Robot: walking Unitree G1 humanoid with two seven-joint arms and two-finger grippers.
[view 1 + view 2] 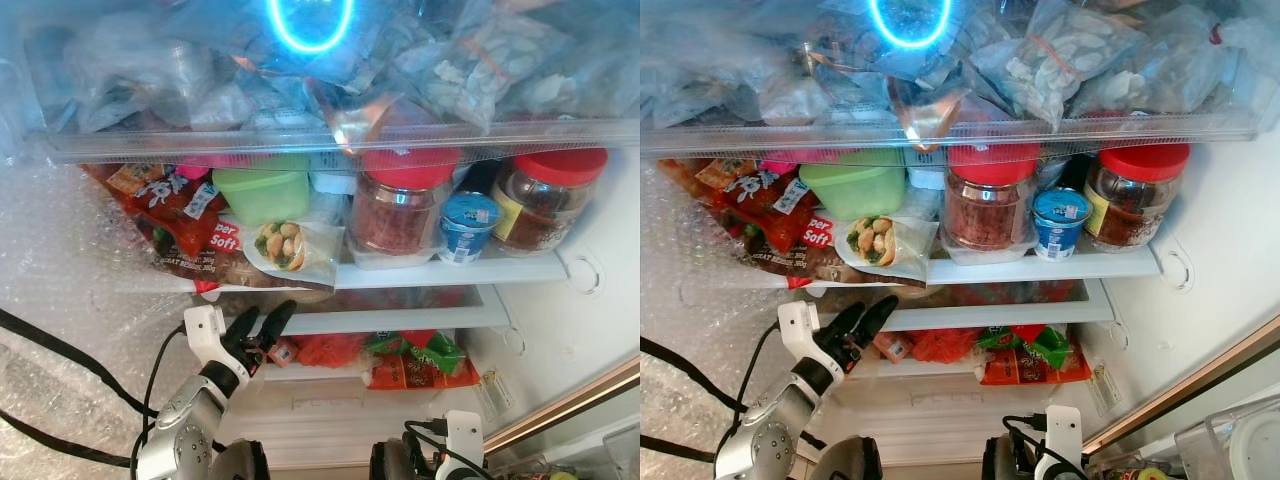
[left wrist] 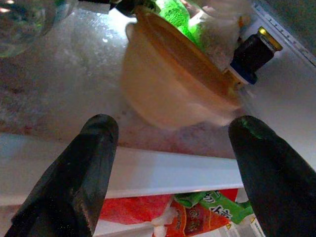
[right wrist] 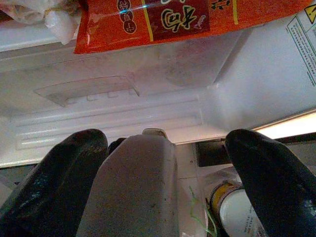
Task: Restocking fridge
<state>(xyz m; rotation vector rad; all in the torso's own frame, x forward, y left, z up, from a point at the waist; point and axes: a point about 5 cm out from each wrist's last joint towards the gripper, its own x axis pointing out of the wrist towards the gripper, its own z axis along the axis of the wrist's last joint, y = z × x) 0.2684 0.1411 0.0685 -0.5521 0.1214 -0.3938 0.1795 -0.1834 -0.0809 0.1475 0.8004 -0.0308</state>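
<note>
The fridge stands open before me. My left gripper (image 1: 266, 312) is raised in front of the white edge of the middle shelf (image 1: 400, 320), open, with nothing between its fingers (image 2: 74, 168). On that shelf, the left wrist view shows the side of a pale bowl (image 2: 168, 94). Red and green snack packets (image 1: 410, 360) lie on the lower shelf. My right gripper (image 3: 165, 140) hangs low by the fridge's bottom, open. A pale grey object (image 3: 133, 192) that I cannot identify sits beside one finger, and a red packet (image 3: 163, 19) lies above.
The upper shelf holds red snack bags (image 1: 175, 215), a green tub (image 1: 262, 192), a packet of soft wraps, two red-lidded jars (image 1: 400, 205), (image 1: 545, 195) and a blue cup (image 1: 468, 225). Above is a drawer of bagged food (image 1: 480, 70). Bubble wrap (image 1: 60, 280) covers the left.
</note>
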